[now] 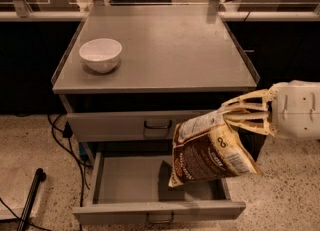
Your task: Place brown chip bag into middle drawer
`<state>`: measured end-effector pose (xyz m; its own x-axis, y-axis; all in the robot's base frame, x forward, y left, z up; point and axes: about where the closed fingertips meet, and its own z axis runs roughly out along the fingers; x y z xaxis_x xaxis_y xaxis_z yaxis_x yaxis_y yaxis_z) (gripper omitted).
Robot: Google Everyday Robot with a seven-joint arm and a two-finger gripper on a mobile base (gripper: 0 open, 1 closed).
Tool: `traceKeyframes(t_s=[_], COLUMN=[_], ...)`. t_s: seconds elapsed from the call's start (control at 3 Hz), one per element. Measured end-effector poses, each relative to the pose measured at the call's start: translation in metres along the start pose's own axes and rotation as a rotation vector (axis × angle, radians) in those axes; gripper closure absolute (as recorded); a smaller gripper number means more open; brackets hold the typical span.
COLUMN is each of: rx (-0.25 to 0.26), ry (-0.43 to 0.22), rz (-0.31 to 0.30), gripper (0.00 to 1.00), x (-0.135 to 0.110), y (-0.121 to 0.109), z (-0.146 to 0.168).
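Pincer at right, reaching leftward, clamped on brown chip bag upper edge.

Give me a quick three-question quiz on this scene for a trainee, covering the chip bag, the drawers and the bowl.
1. True or false: the crinkly dark brown chip bag already lies inside the pulled-out lower grey metal drawer.
2. What holds the bag? A) a person's hand B) the pale two-finger gripper at the picture's right C) nothing
3. Fill in: the round white bowl stands on the ____ side of the grey cabinet top, as pictured.
Key: 1 false, it hangs above the drawer; 2 B; 3 left.
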<state>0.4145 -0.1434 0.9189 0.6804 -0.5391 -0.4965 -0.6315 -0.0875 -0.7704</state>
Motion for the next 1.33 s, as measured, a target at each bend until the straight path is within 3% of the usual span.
traceKeyframes(t_s=[0.33,0.67,1.0,1.33], rx=[-0.010,0.001,0.029,0.028], ry=[0.018,0.011,-0.017,-0.014], rz=[-0.006,0.016,0.024,0.023], gripper=[1.00,1.00,1.00,1.00], x=[0.032,0.074,0.101,0.102], y=[0.025,0.062,0.084,0.085], z=[0.006,0.026,0.047,0.047])
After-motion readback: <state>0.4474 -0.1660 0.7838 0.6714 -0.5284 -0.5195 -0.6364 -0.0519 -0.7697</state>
